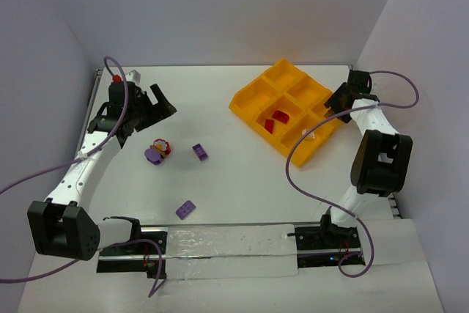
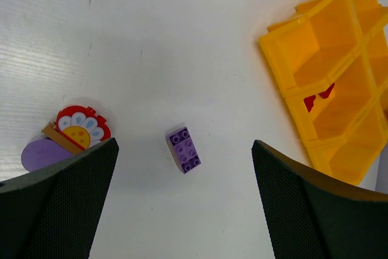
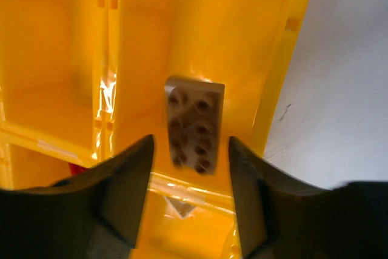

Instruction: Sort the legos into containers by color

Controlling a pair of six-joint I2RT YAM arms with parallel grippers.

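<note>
The orange-yellow tray of containers [image 1: 245,100] lies at the back right. My right gripper [image 3: 191,150] hangs open over a right-edge compartment [image 3: 279,59]. A brown lego [image 3: 194,122] sits just past its fingertips, with a gap on each side. Red legos [image 1: 277,119] lie in a middle compartment. My left gripper [image 2: 185,198] is wide open and holds nothing above the table. Below it lies a purple lego [image 2: 184,150]. A red, white, brown and purple cluster [image 2: 73,131] sits by its left finger. A second purple lego [image 1: 185,210] lies nearer the arm bases.
Grey walls close in the table at the back and on both sides. A rail with both arm bases [image 1: 220,243] runs along the near edge. Purple cables [image 1: 308,174] loop beside each arm.
</note>
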